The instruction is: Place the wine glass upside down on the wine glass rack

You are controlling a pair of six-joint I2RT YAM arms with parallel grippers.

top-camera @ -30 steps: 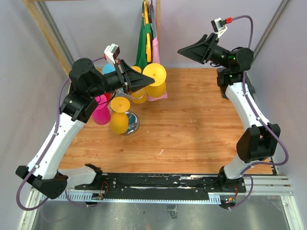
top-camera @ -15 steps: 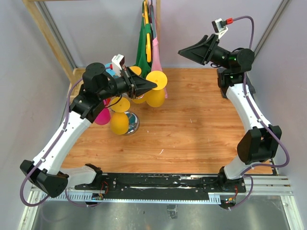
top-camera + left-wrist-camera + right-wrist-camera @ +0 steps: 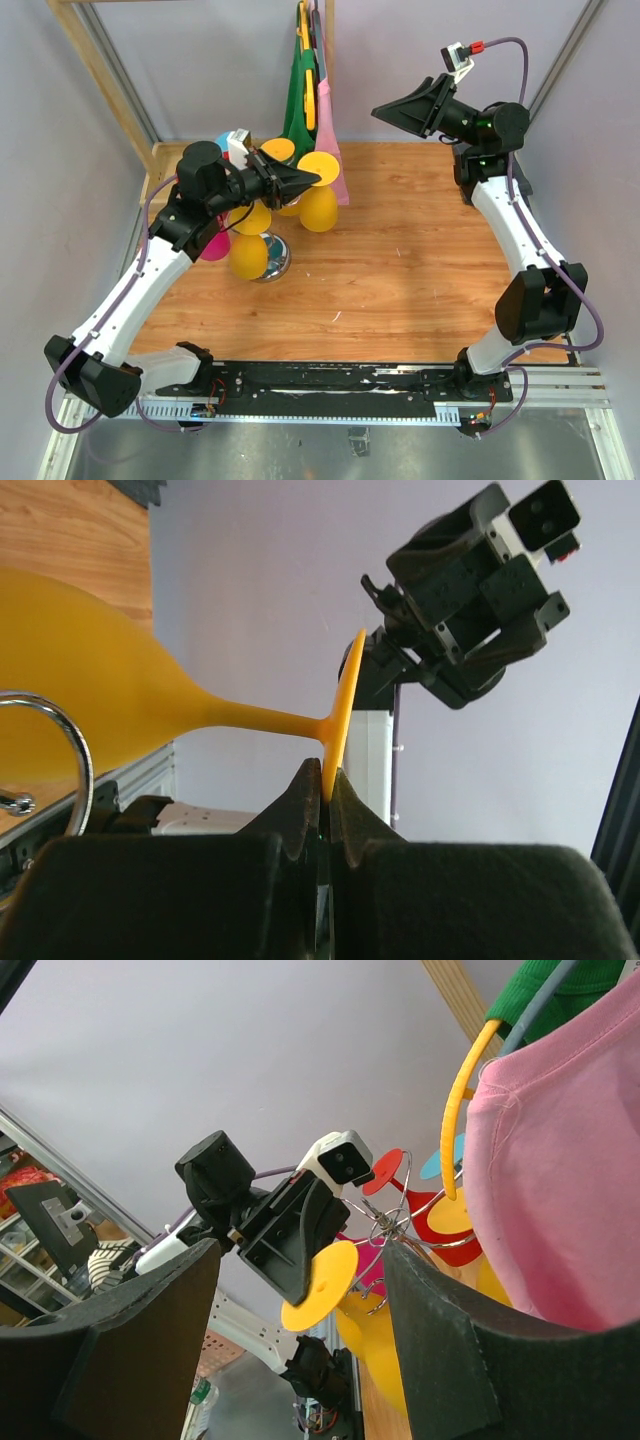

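1. Surface and room. A wooden table (image 3: 400, 260) is carrying the setup, with plain pale walls (image 3: 200, 70) closing it in at the back and both sides. A wooden frame (image 3: 100, 70) is standing at the back left. Both arm bases are sitting on a black mounting plate (image 3: 330, 378) at the near edge.

2. Count. Two arms are showing. One green garment (image 3: 298, 90) and one pink garment (image 3: 326, 110) are hanging at the back centre, beside one yellow hanger (image 3: 462, 1090). One wine glass rack (image 3: 272, 262) is standing at the left of the table. A pink glass (image 3: 212, 243) and a yellow glass (image 3: 247, 257) are hanging on it, bowls down. More feet and bowls are showing behind the left arm, but their total cannot be told.

3. Task item. One yellow wine glass (image 3: 320, 208) is hanging in the air just right of the rack, foot uppermost, bowl lowermost. A chrome hook (image 3: 70, 730) is showing near its bowl; contact cannot be told.

4. Grippers. The left gripper (image 3: 325, 785) is pinching the rim of the glass foot between its pressed tips. The right gripper (image 3: 380, 107) is hovering high at the back right, well apart from the glass, its fingers (image 3: 130, 1350) spread wide.
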